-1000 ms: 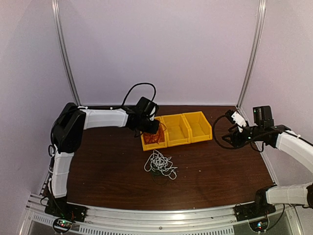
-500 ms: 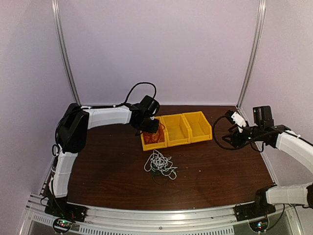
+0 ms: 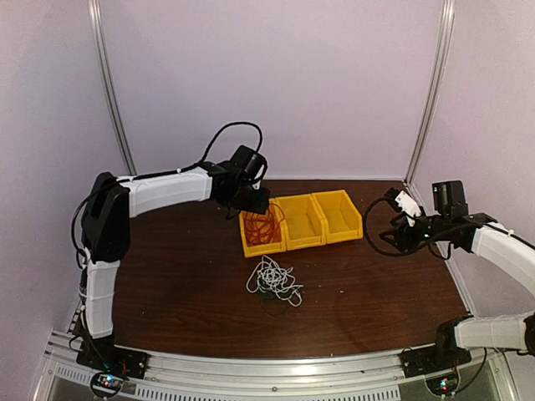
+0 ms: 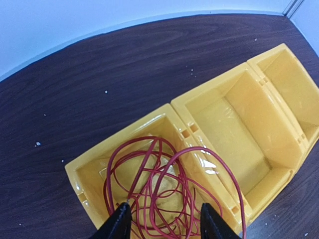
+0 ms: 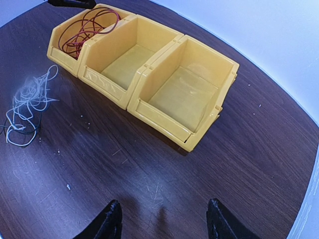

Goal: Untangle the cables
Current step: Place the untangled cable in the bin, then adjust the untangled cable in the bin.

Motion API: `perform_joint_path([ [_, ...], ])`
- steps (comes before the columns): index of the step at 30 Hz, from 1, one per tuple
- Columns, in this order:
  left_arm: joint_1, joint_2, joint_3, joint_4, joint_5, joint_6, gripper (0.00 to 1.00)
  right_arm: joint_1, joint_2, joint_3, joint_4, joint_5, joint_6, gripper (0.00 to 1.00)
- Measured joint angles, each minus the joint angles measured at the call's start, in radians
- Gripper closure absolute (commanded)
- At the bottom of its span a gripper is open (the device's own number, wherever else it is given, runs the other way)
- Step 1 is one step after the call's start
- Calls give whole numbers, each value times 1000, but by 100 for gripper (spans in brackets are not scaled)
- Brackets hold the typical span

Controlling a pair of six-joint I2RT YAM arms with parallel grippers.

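Observation:
A red cable (image 3: 261, 227) lies in loose loops inside the leftmost yellow bin (image 3: 251, 248); one loop hangs over the bin's right wall (image 4: 224, 174). My left gripper (image 3: 253, 204) hovers above the back of that bin, open, its fingertips (image 4: 119, 221) either side of the red loops (image 4: 164, 189) without touching them. A white cable clump (image 3: 274, 280) lies on the table in front of the bins, with a thin black cable (image 3: 269, 301) partly under it. My right gripper (image 3: 394, 234) is open and empty above bare table at the right (image 5: 164, 221).
Three yellow bins stand in a row at the back centre; the middle one (image 3: 303, 221) and the right one (image 3: 338, 213) are empty. The red cable (image 5: 84, 27) and the white clump (image 5: 27, 104) show far left in the right wrist view. Walls enclose the table.
My left gripper has risen but is still over the leftmost bin, above the red cable. The right arm has not moved.

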Motion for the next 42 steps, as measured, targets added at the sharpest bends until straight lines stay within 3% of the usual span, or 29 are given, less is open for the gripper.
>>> perform_joint_path([
  [11,-24,-151,-105,10,57,82,42,0,-2,0,0,0,0,42],
  [19,-105,-129,-87,6,110,90,42,0,-2,0,0,0,0,42],
  [26,-106,-37,-58,-14,103,81,56,0,-2,0,0,0,-1,42],
  [35,-104,6,-23,-51,78,61,98,0,-2,0,0,1,-5,42],
  [42,-86,1,-40,-45,60,26,100,0,-2,0,0,1,-7,42],
])
